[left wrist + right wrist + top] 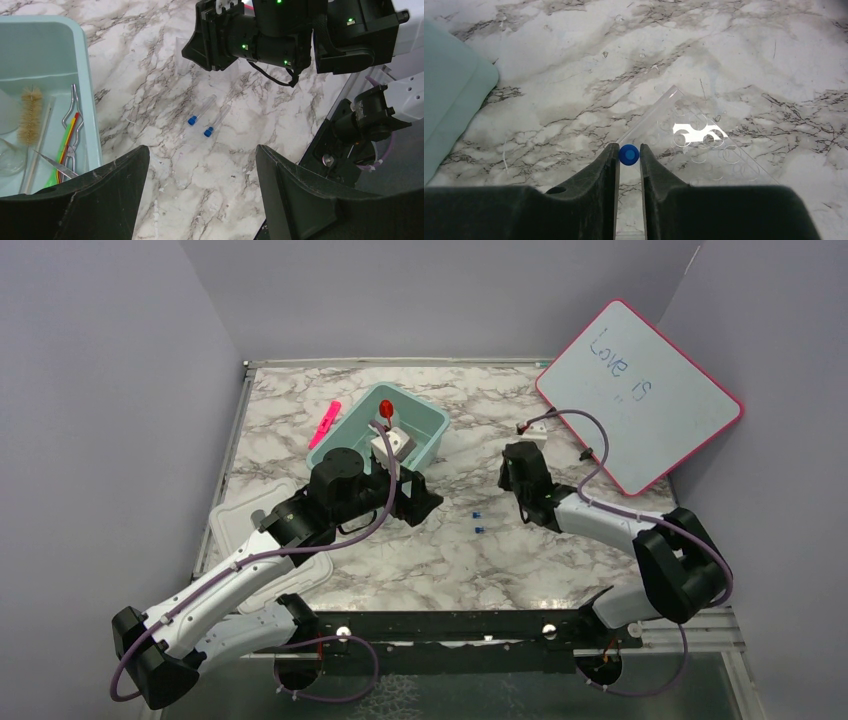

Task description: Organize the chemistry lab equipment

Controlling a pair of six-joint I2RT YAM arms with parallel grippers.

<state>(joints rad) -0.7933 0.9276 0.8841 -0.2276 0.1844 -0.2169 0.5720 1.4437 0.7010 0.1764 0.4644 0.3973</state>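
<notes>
Plain grey walls enclose a white, grey-veined marble tabletop.

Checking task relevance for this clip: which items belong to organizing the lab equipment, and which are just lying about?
Job: capped tube in right gripper, two loose tubes, brush, tongs, green-handled tool, red-bulbed dropper, clear rack, teal bin.
Lying about: pink marker, whiteboard.
</notes>
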